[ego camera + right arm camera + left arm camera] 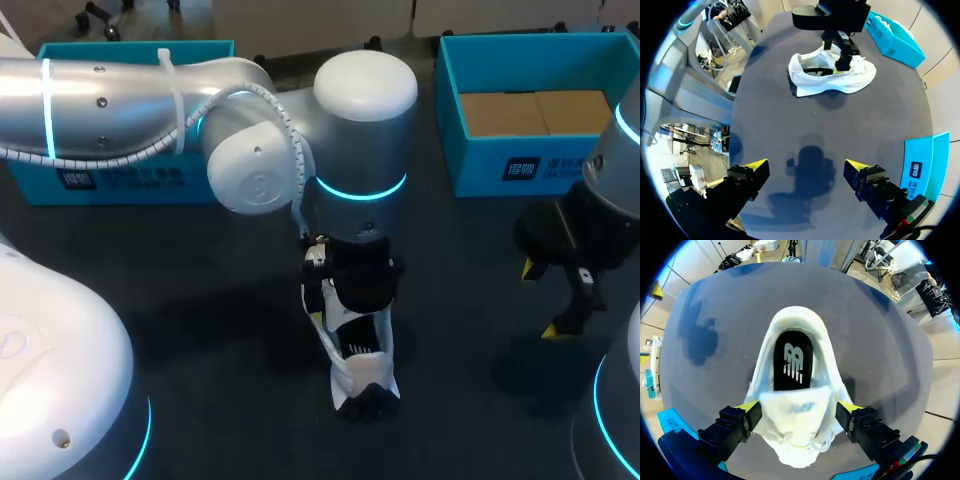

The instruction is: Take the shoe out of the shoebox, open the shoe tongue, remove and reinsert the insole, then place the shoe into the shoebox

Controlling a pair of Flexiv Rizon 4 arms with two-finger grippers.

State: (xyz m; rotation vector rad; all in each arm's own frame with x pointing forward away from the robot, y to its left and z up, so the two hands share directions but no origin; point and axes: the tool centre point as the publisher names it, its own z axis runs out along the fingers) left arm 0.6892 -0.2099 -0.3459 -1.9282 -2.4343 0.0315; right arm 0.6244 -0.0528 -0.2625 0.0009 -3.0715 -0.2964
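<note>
White fabric forms the one shoe, which stands near the middle of the dark worktop with one black insole lying inside. The left pincer is open around the shoe, a finger on either side, beside the tongue. The right pincer hangs spread above the worktop, well apart from the shoe. Two teal boxes stand at the far side: the left box and the right box.
</note>
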